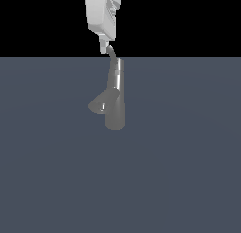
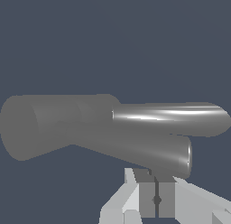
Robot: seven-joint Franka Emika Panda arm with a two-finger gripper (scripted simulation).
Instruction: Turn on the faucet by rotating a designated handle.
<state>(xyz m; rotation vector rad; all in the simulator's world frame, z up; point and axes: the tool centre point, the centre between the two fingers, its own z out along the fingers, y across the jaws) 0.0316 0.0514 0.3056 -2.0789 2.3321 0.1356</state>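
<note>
Closed with only a thin seam between its pads and holding nothing, the gripper sits just beside the top of the upright faucet, touching its thin handle.

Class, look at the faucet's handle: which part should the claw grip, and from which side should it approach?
Grip the handle near its free end, coming down from above, where the claw already hangs. It is thin and round, projecting from the top of the faucet, so closed fingers could probably pinch it.
</note>
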